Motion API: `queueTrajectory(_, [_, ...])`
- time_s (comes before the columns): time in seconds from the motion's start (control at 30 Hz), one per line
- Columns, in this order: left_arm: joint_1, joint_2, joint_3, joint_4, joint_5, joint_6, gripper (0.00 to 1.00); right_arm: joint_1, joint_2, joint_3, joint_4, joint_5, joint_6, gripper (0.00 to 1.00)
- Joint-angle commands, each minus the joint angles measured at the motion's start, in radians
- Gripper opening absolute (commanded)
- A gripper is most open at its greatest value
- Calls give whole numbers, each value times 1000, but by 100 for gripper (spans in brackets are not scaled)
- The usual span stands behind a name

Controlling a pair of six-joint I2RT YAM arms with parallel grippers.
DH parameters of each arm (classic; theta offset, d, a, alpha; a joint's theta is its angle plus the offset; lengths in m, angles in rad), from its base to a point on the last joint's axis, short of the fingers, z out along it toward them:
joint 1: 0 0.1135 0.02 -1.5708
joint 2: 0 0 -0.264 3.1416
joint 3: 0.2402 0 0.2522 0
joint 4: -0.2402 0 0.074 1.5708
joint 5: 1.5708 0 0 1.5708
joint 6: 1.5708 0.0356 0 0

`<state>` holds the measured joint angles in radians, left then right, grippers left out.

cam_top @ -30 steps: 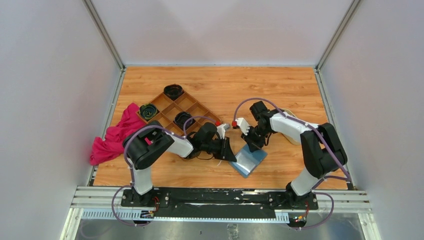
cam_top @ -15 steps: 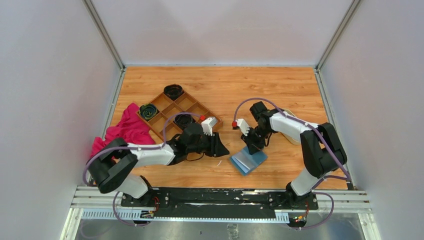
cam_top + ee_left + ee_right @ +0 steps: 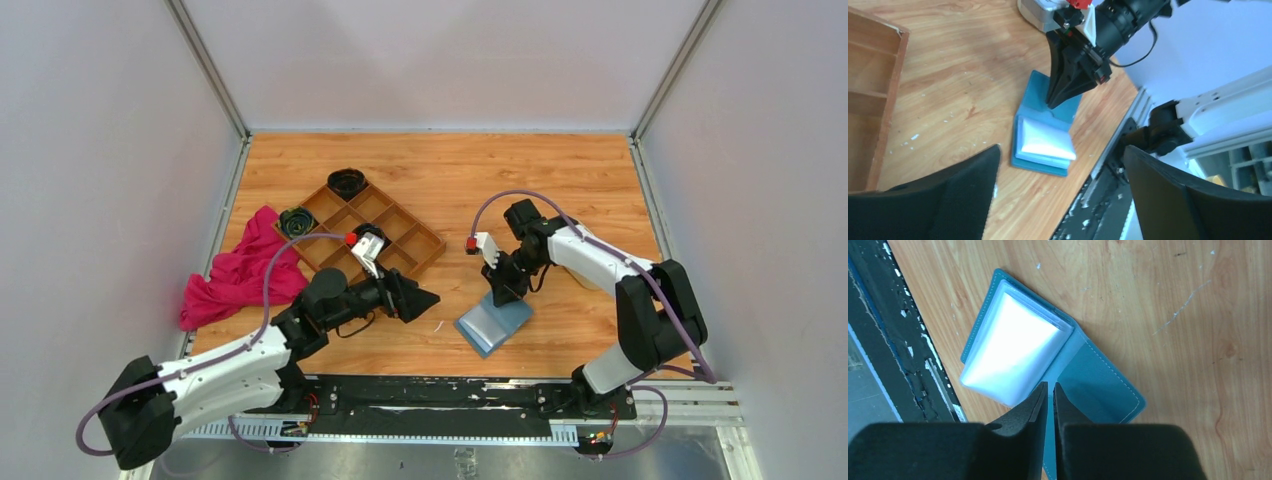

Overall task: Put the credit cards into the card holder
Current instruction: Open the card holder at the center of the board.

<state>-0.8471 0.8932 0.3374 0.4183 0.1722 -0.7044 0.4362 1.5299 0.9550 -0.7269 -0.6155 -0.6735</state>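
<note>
Two tools part: my left tool (image 3: 428,299), newly wide and empty, has retreated up and left; my right tool (image 3: 497,299), nearly closed, pins the flat teal card holder (image 3: 505,323) at centre, whitish plastic cards (image 3: 1013,350) seated inside.

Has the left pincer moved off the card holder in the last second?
Yes. The left pincer has backed leftward off the card holder, toward the wooden tray's near corner, and stands open.

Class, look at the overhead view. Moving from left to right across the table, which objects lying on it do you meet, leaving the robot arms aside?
pink cloth → wooden compartment tray → card holder
</note>
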Motion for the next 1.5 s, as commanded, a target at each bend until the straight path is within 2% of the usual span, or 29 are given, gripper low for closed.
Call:
queueTrajectory(0.0, [3,-120,-75,-1,-91,-55,100,6,-23,15,-44,-65,-31,12])
queueTrajectory(0.13, [3,-147,-126,56,-63,-145,99,7,-29,16,-52,-100,-43,13])
queueTrajectory(0.27, [-23,-64,-111,90,-1,-229,82,11,-29,16,-61,-128,-51,13])
queueTrajectory(0.3, [-47,-34,-102,96,-8,-230,78,12,-30,16,-66,-134,-56,13])
queueTrajectory(0.43, [-162,87,-48,99,-76,-211,73,18,-45,11,-75,-155,-75,14])
queueTrajectory(0.63, [-254,211,-26,129,-147,-229,64,18,-65,-4,-77,-151,-106,15])
queueTrajectory(0.8, [-336,287,-67,248,-228,-320,59,19,-66,-6,-82,-136,-119,15])
queueTrajectory(1.0, [-368,422,-139,518,-256,-430,50,19,-70,-10,-85,-132,-127,15])
queueTrajectory(1.1, [-380,488,-136,587,-261,-463,49,18,-70,-10,-86,-129,-129,15])
queueTrajectory(1.47, [-456,631,-107,595,-394,-615,50,19,-67,-10,-86,-126,-130,15])
